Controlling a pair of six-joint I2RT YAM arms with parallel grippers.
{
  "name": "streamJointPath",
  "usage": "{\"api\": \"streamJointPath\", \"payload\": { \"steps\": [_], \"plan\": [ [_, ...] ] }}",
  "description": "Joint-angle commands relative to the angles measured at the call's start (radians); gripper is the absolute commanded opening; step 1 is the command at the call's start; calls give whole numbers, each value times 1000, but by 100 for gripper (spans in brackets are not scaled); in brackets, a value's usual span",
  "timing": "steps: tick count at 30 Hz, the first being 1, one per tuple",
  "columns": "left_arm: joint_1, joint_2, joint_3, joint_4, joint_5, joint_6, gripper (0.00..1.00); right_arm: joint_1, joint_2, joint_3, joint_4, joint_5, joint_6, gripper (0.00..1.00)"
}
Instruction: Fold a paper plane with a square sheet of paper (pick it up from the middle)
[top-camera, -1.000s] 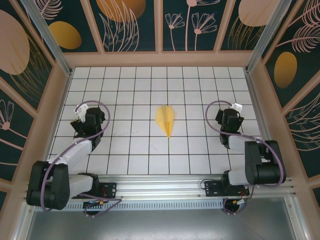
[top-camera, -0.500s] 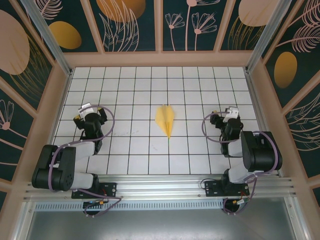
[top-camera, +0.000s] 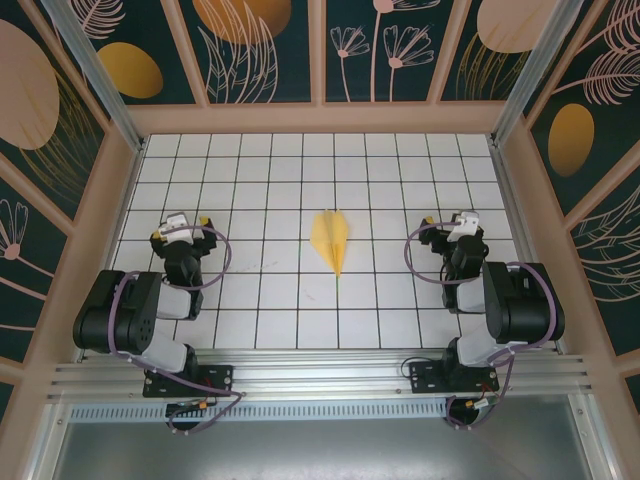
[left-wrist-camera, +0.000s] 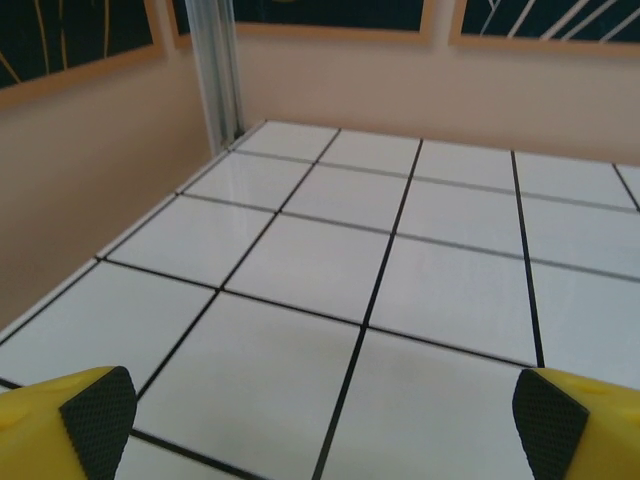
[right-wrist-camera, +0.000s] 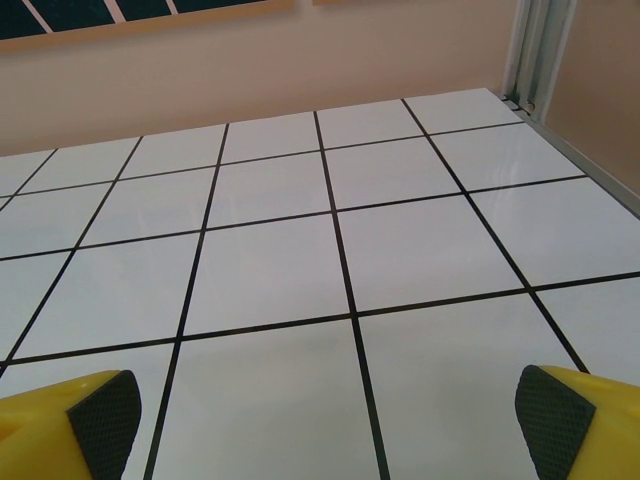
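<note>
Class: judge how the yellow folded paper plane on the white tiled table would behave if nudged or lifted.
The yellow folded paper plane is thin, so probably light and easily crushed. Lying flat on the glossy white tiled table, it would likely slide, not roll.

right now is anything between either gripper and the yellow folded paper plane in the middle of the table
Nothing visible. The slim yellow paper plane lies at mid-table; bare white grid tiles are all that separate it from the open left gripper and open right gripper.

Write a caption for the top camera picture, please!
A folded yellow paper plane lies on the white grid table between the left gripper and right gripper, both open and empty.
</note>
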Motion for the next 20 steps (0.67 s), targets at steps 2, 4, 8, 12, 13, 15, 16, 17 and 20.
{"api": "streamJointPath", "payload": {
  "steps": [2, 4, 8, 12, 13, 15, 16, 17, 20],
  "plan": [
    [18, -2, -2, 106, 7, -18, 99, -6, 3, 14, 55, -20, 5, 99],
    [18, -10, -3, 99, 12, -18, 99, -8, 4, 15, 55, -20, 5, 99],
    [18, -11, -2, 95, 12, -17, 99, -8, 4, 16, 54, -22, 7, 99],
    [18, -10, -1, 95, 12, -18, 99, -8, 4, 16, 54, -22, 7, 99],
    [17, -8, 0, 91, 13, -17, 99, -8, 4, 16, 54, -23, 7, 99],
    [18, -7, 6, 84, 13, -18, 99, -8, 4, 16, 54, -22, 7, 99],
    [18, -7, 5, 85, 14, -18, 99, -8, 4, 16, 54, -22, 7, 99],
    [18, -6, 6, 85, 13, -18, 99, -8, 4, 17, 55, -23, 7, 99],
    [18, -10, -1, 93, 14, -16, 99, -8, 4, 16, 54, -22, 7, 99]
  ]
}}
